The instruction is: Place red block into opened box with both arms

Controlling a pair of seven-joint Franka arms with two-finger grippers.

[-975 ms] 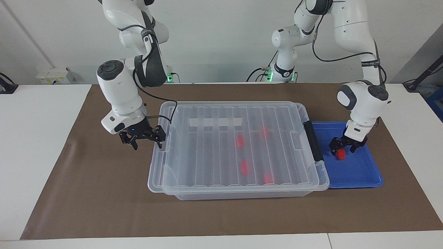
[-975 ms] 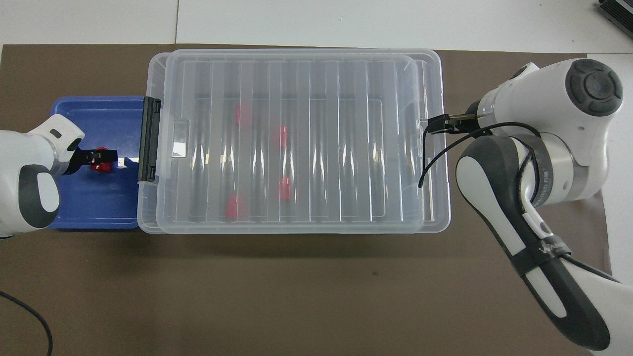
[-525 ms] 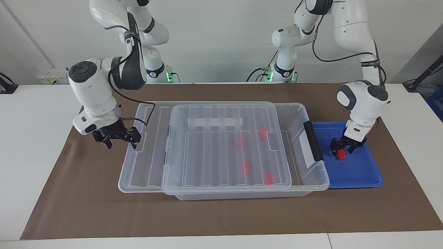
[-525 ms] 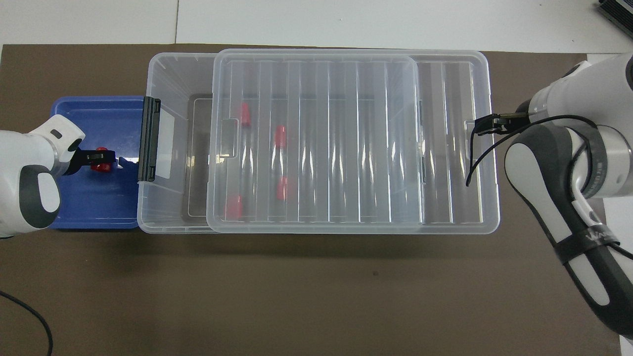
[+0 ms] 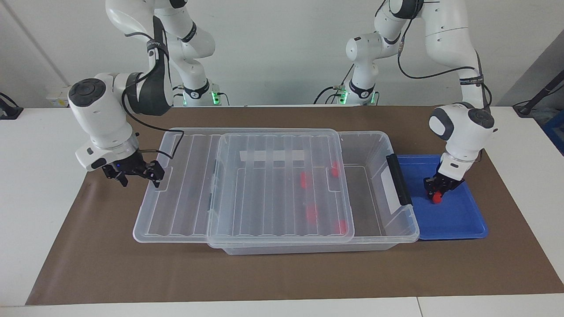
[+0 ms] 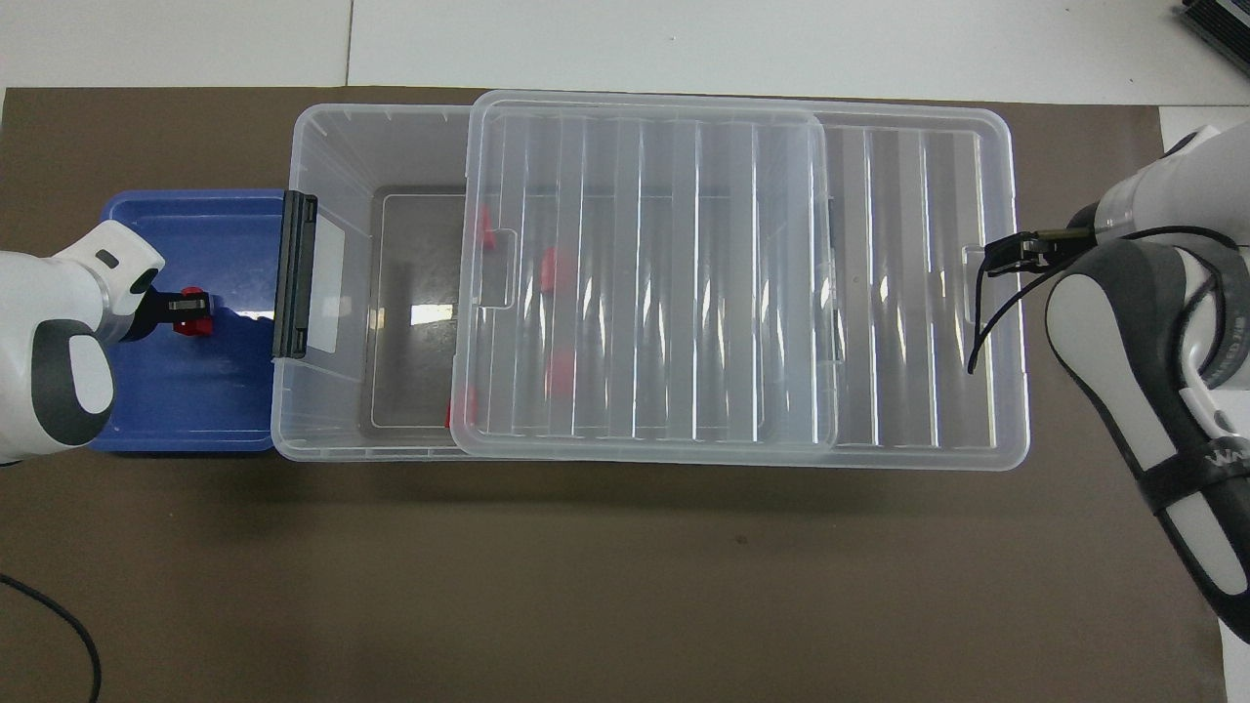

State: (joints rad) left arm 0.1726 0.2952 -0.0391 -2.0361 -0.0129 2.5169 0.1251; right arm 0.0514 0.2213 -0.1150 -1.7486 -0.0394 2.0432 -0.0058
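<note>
A small red block (image 5: 436, 199) (image 6: 182, 326) lies in the blue tray, and my left gripper (image 5: 437, 192) (image 6: 191, 309) has come down and shut on it. The opened box (image 5: 374, 141) (image 6: 322, 127) is a clear bin whose ribbed lid (image 5: 264, 176) (image 6: 684, 293) is slid partway off toward the right arm's end. That leaves the box's end next to the tray uncovered. My right gripper (image 5: 140, 176) (image 6: 1006, 256) is open, with one fingertip hooked at the lid's end tab. Several red blocks (image 5: 312, 213) lie inside the box under the lid.
The blue tray (image 5: 458, 220) (image 6: 176, 410) butts against the box's black handle (image 5: 398, 178) at the left arm's end. A brown mat (image 5: 282, 273) covers the table's middle, with white table surface around it.
My right gripper dragged the lid toward the right arm's end, uncovering part of the box. My left gripper closed on the red block in the tray.
</note>
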